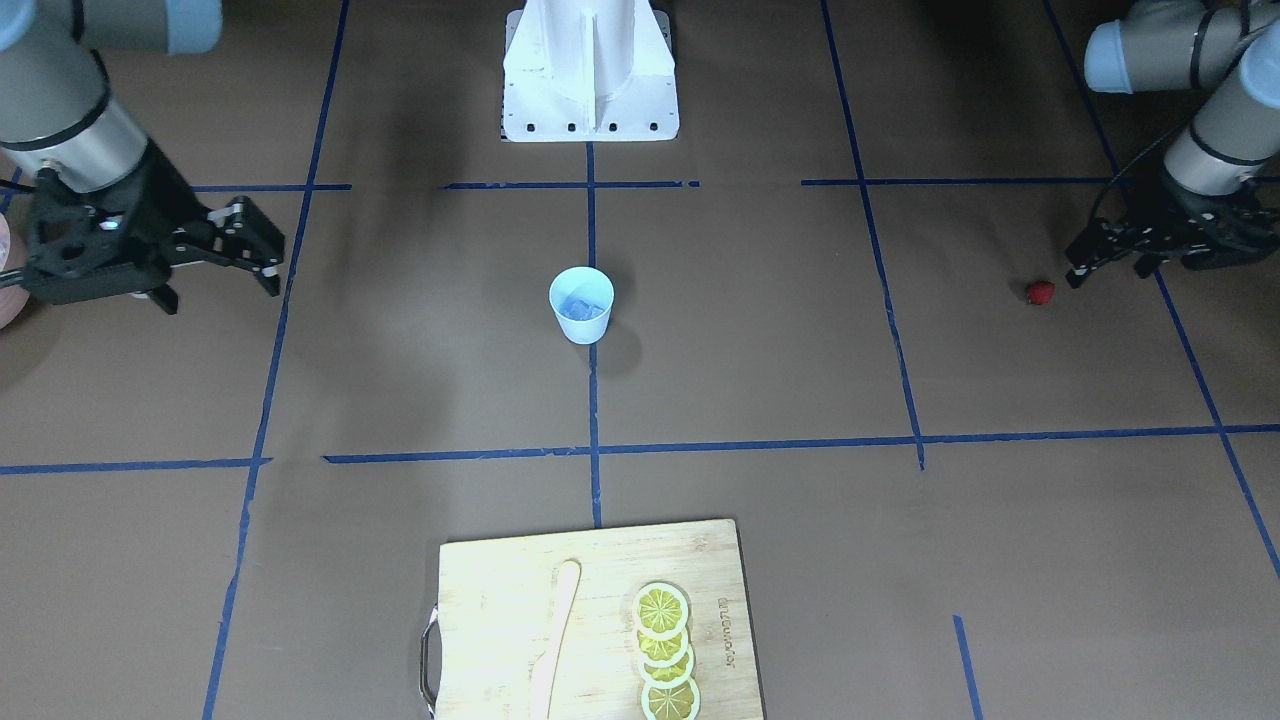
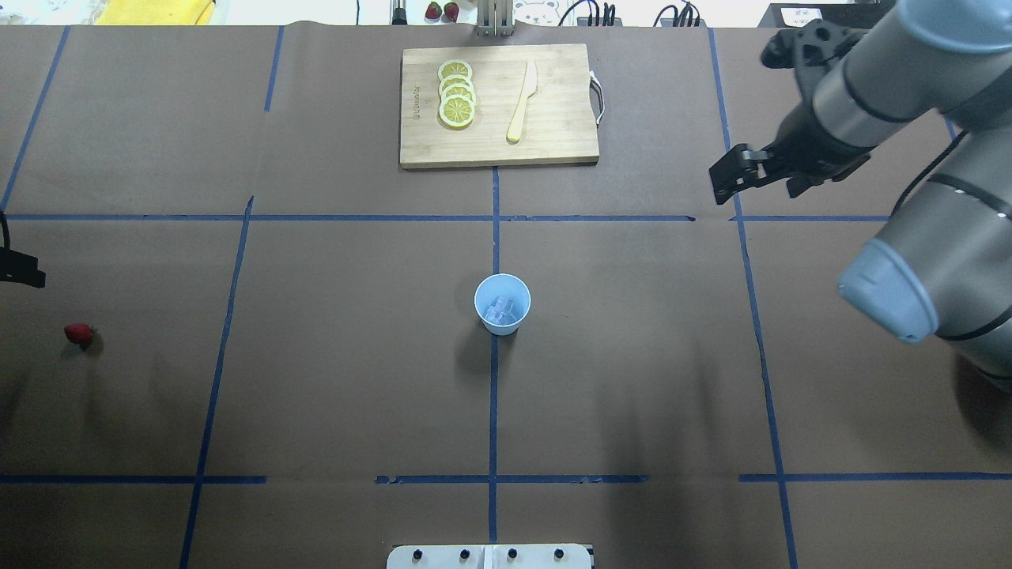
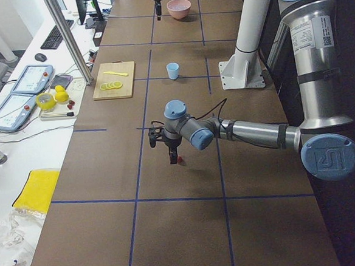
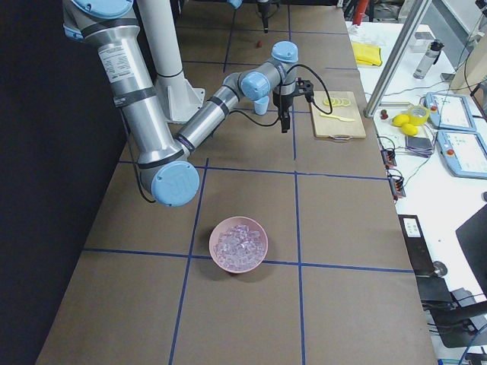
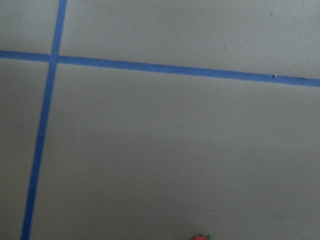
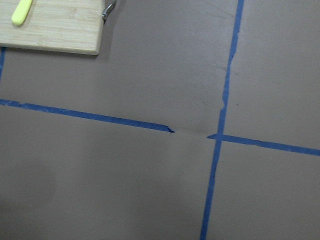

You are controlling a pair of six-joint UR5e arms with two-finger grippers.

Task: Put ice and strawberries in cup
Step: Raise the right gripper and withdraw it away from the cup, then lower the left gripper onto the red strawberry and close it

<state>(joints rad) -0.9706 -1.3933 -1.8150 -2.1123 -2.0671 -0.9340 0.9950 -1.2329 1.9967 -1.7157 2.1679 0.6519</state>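
The cup [image 1: 583, 328] stands upright in the middle of the table and some ice [image 2: 503, 310] lies inside it. The strawberry [image 1: 1040, 292] lies on the bare table, well apart from the cup, toward the robot's left side. The left gripper [image 1: 1107, 272] hangs near the berry, on its side away from the cup, and its jaws seem parted with nothing between them. The right gripper [image 1: 222, 292] is well apart from the cup on the other side, with jaws wide and empty. A pink bowl [image 4: 228, 268] with more ice stands beyond it, farther from the cup.

I judge the berry to be very light, small and rounded, so it can roll or slip out if one finger pushes it first. It is better to come straight down over it and close across its widest red part, with the fingertips almost on the table and a gentle force. The cup is also light and can tip over, so the berry should be released above its mouth, without touching the rim
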